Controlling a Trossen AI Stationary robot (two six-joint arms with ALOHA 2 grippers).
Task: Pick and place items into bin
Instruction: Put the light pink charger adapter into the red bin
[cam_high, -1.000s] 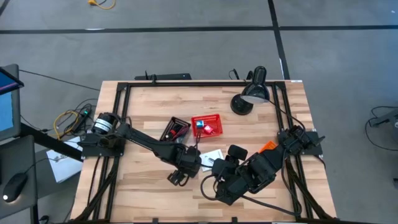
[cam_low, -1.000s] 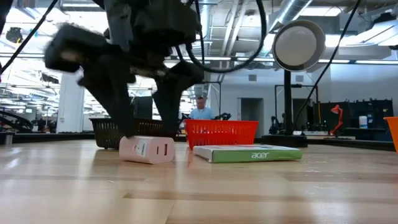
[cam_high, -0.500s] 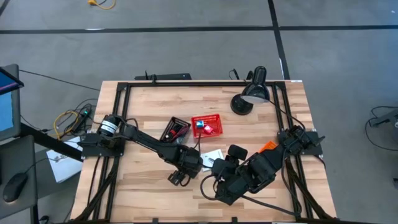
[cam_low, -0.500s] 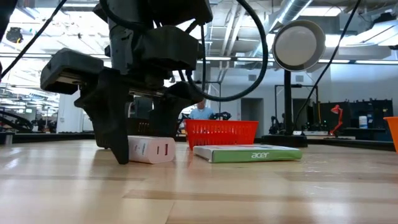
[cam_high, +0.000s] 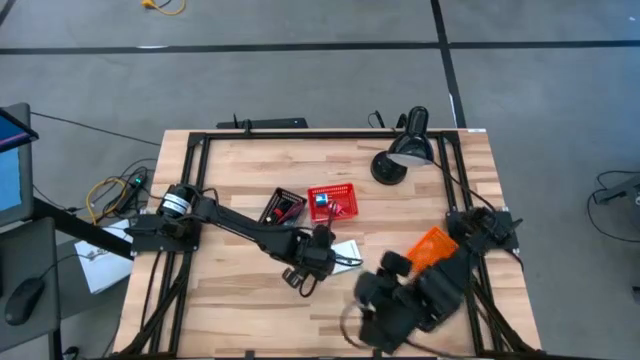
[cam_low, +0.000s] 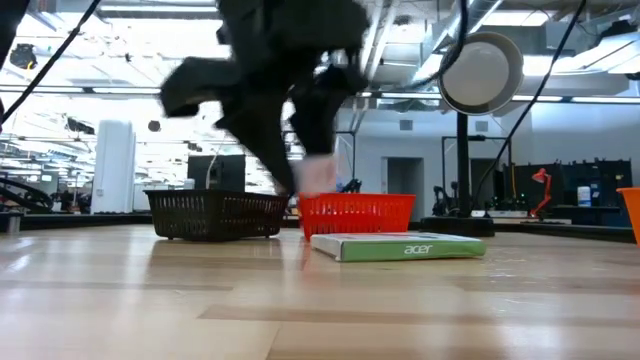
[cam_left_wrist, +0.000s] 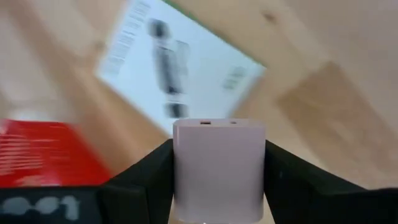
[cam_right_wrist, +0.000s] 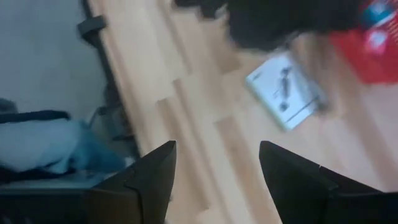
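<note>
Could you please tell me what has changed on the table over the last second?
The left gripper closed on the pink block, lifted it off the table and carried it toward the red basket. The right gripper, open, drew back toward the table's near edge. The white card, black basket and lamp stayed put.

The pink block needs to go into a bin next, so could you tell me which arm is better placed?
Left. Its hand already grips the pink block, lifted beside the red basket. The right hand is open, empty, near the table's front.
</note>
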